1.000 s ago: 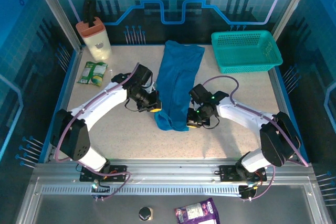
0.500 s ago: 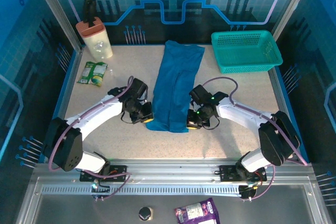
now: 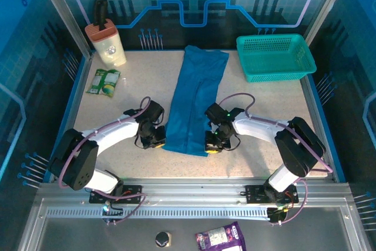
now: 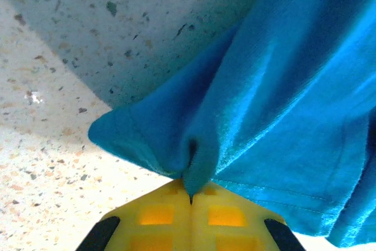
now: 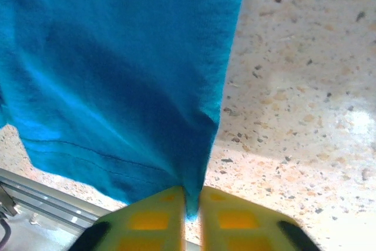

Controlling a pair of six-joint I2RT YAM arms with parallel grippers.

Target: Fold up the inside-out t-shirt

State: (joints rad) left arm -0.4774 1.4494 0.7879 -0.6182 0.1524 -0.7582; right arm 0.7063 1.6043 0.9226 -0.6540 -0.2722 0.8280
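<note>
The inside-out t-shirt [image 3: 194, 98] lies as a long blue strip down the middle of the table, its hem toward the near edge. At the hem's left corner, my left gripper [image 3: 160, 143] is shut on a pinch of cloth. In the left wrist view the yellow fingertips meet around a fold of the t-shirt [image 4: 276, 86] at the left gripper [image 4: 191, 197]. My right gripper [image 3: 210, 149] is at the hem's right corner. In the right wrist view the t-shirt [image 5: 117, 74] runs into a narrow slit in the right gripper [image 5: 192, 204], whose jaws stand barely apart.
A teal mesh basket [image 3: 276, 57] stands at the back right. A beige container with a black handle [image 3: 107, 44] is at the back left, with a green snack packet [image 3: 104, 82] in front of it. The table's near edge and metal rail [image 3: 188, 187] lie just in front of the grippers.
Both grippers have drawn the hem toward the near edge, and the bunched lower end now lies longer and flatter. The right jaws have parted slightly.
</note>
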